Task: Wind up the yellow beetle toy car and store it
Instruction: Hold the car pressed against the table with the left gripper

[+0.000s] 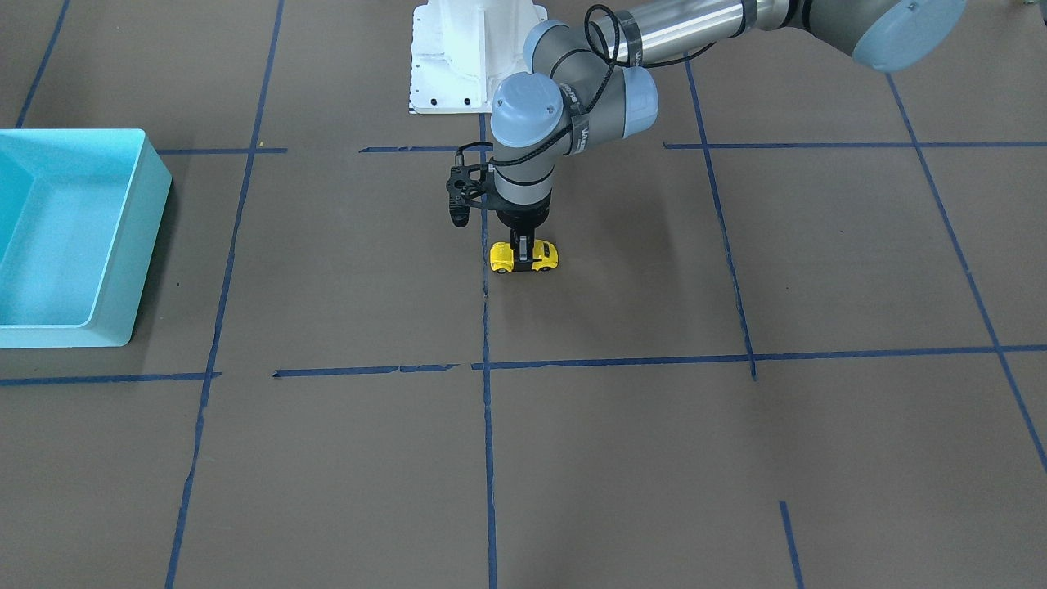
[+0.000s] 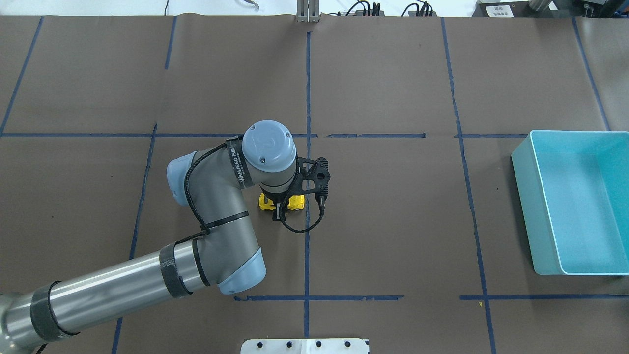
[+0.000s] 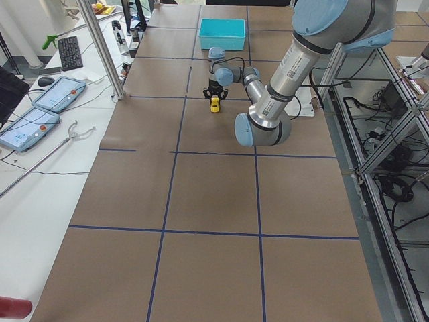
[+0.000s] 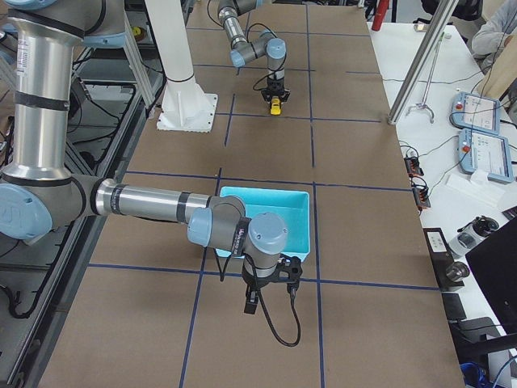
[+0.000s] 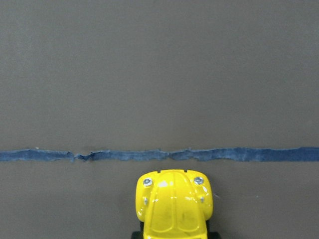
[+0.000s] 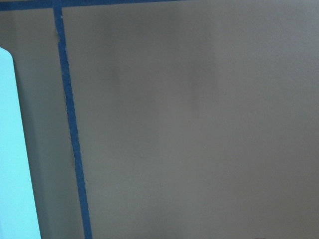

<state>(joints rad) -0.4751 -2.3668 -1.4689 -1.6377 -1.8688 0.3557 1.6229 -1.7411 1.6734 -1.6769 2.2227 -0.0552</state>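
Your yellow beetle toy car [image 1: 544, 255] sits wheels-down on the brown table [image 1: 654, 458], between the jaws of the left gripper [image 1: 522, 249]. Those jaws reach straight down and are closing across the car's middle, one finger on each side. In the left wrist view you see the car's rounded nose poking out ahead of the jaws, with a blue tape line [image 5: 159, 155] just in front of it.

The light blue bin [image 1: 135, 245] lies well apart from those jaws. The right gripper [image 4: 252, 301] hangs just beside the bin's outer wall, not over it. Only the side view shows it, and its jaws stand wide open.
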